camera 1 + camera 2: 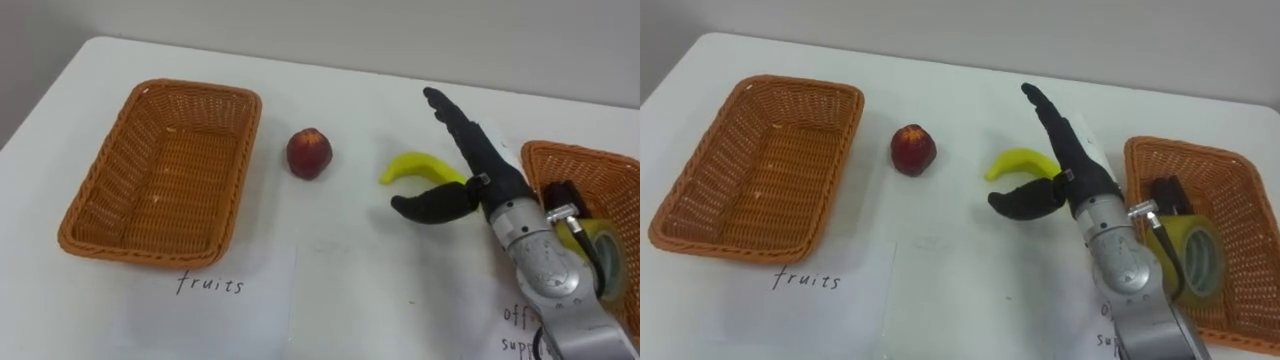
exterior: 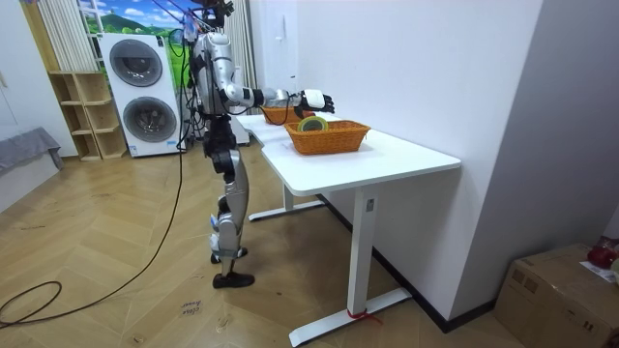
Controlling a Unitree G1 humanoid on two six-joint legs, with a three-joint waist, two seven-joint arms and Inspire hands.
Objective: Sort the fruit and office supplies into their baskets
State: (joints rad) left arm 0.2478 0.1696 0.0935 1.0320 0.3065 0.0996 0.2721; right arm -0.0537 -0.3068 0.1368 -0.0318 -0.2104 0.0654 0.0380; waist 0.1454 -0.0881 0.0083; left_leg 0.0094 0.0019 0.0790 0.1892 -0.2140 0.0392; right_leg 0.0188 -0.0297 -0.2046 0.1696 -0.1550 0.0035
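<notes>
Two fruits out, left eye view: a red fruit [image 1: 309, 153] lies just right of the empty basket [image 1: 160, 170]; the banana [image 1: 415, 167] lies farther right of it, both on the white surface [image 1: 350, 240].
Right hand [image 1: 488, 172]: spread wide over the banana, fingers straight, thumb on the near side, holding nothing; whether it touches the banana is unclear.
Step in hand: probably grasping the banana; settle over its middle, close round it, then carry it to the empty basket.
Room view: robot stands at the surface's long left side, arm stretched over it.
Right eye view: a tape roll [image 1: 1200, 262] sits in the second basket [image 1: 1240, 165], well apart from the empty basket.

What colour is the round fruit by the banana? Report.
Round fruit: dark red, best in left eye view.
</notes>
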